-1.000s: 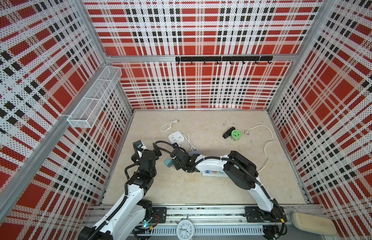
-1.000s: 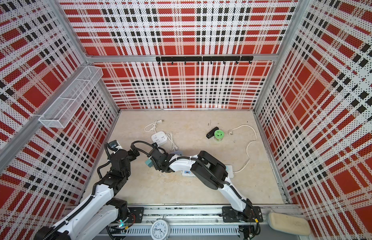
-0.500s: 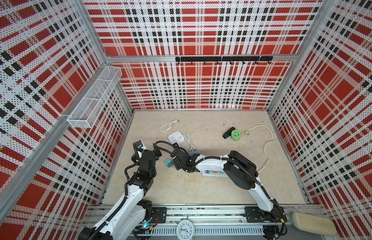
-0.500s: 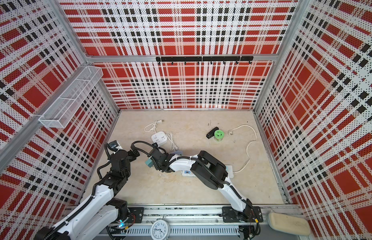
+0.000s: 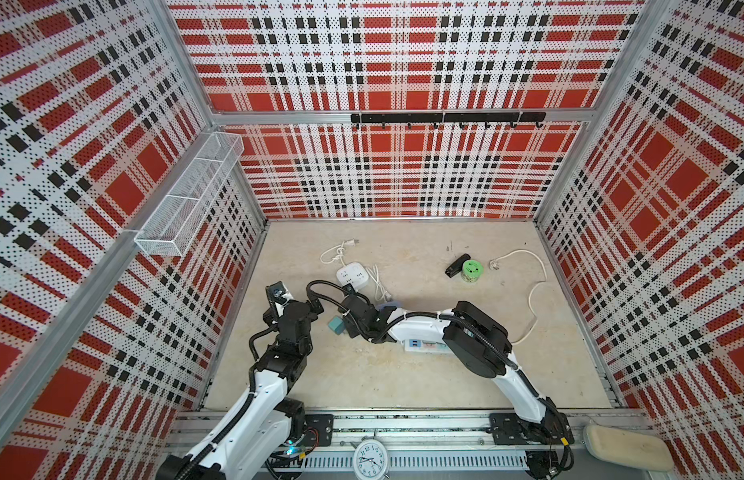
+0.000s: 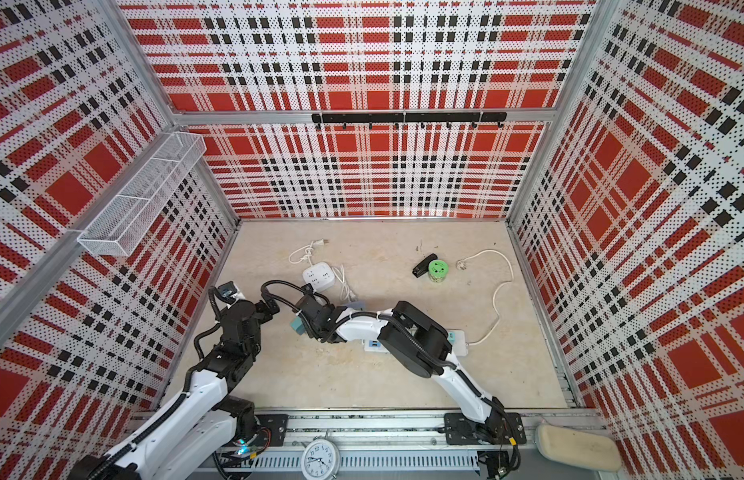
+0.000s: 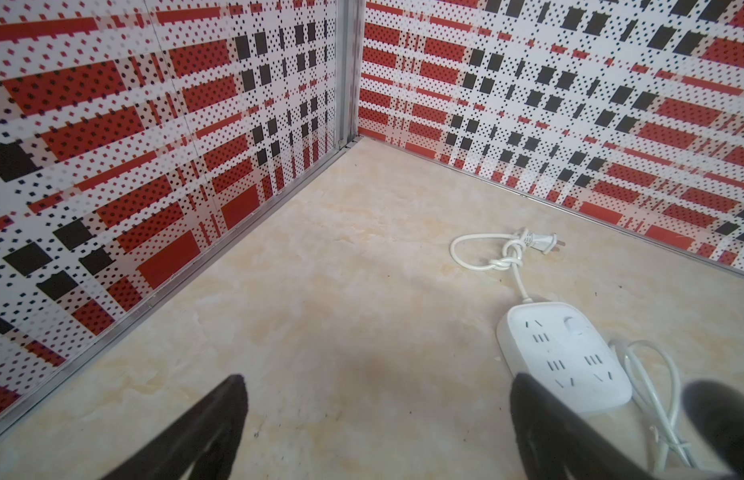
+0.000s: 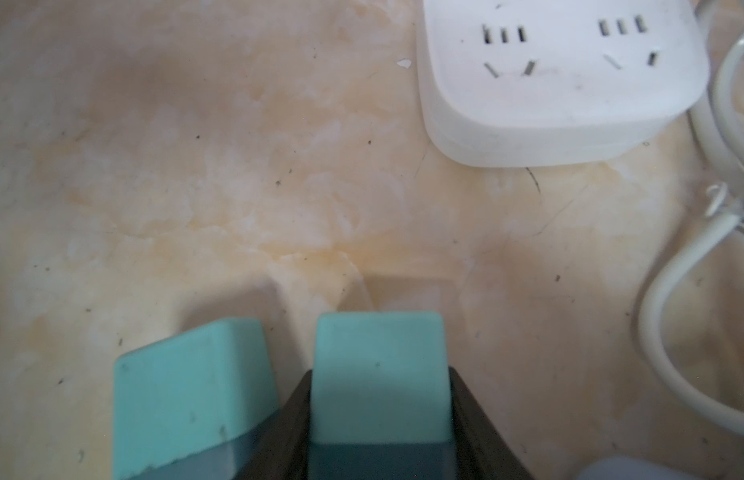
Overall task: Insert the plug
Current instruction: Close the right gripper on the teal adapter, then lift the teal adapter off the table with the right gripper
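Both top views take in the whole cell but only the backs of the grippers, so jaw state comes from the wrist cams. L wrist view: L gripper (image 7: 377, 378) has its black fingers (image 7: 220, 415) spread wide w/ bare floor (image 7: 320, 311) btwn them and nothing held. Same view shows the square socket block (image 7: 563, 357) face-up w/ its slots readable. Its own cord is tied in a knot (image 7: 507, 259) and ends in a two-pin plug (image 7: 546, 243), lying loose on the floor near the back wall. R wrist view: R gripper (image 8: 289, 328) sits low over the floor, black fingers closed on a teal cube w/ a second teal cube beside it. The block is just ahead of it w/ a looped cable (image 8: 673, 332) beside. Only the top views show the long strip (image 5: 420, 345), mostly hidden under the R arm. Its long cord (image 5: 536, 291) curves to a second plug (image 5: 494, 263), on the floor near a green tub (image 5: 471, 271) w/ a black item (image 5: 457, 265) against it. Also top-only: wire basket (image 5: 187, 199) on the L wall, hook rail (image 5: 445, 117) on the back wall, clock (image 5: 369, 455) and cream pad (image 5: 627, 453) at the front edge. Count: 2 arms, 2 socket units, 2 teal cubes, 2 plugs, 3 white cords, 1 each of tub, black item, basket, rail, clock, pad.
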Controlling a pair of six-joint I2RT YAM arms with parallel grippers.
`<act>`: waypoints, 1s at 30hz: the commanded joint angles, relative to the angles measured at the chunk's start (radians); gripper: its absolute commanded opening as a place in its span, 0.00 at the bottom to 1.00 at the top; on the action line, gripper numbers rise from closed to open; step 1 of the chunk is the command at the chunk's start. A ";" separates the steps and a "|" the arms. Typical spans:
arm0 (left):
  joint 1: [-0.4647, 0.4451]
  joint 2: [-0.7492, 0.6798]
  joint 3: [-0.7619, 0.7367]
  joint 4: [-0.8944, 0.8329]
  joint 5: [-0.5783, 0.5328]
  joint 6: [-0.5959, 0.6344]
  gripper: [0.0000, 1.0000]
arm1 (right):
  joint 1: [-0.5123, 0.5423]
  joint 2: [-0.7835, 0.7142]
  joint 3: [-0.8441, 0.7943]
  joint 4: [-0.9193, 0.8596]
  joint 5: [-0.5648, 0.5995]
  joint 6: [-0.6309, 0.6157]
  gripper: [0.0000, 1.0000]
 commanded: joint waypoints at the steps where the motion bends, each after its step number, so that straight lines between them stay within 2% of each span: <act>1: 0.012 -0.013 -0.010 0.016 -0.007 -0.034 0.99 | 0.005 0.007 0.005 0.000 -0.013 -0.008 0.37; 11: 0.030 -0.031 -0.025 0.028 0.031 -0.032 0.99 | -0.015 -0.127 -0.007 0.049 -0.022 -0.067 0.26; 16: 0.064 -0.034 -0.035 0.051 0.104 -0.025 0.99 | -0.043 -0.203 -0.051 0.088 -0.062 -0.069 0.23; 19: 0.082 -0.027 -0.036 0.060 0.141 -0.023 0.99 | -0.046 -0.263 -0.096 0.098 -0.027 -0.088 0.22; 22: 0.103 -0.005 -0.030 0.081 0.204 -0.013 0.99 | -0.046 -0.370 -0.211 0.162 0.007 -0.122 0.20; 26: 0.119 0.067 0.001 0.112 0.375 0.030 0.99 | -0.046 -0.578 -0.455 0.312 0.073 -0.190 0.18; 30: 0.119 0.135 0.039 0.135 0.469 -0.039 0.99 | -0.046 -0.781 -0.719 0.517 0.135 -0.314 0.18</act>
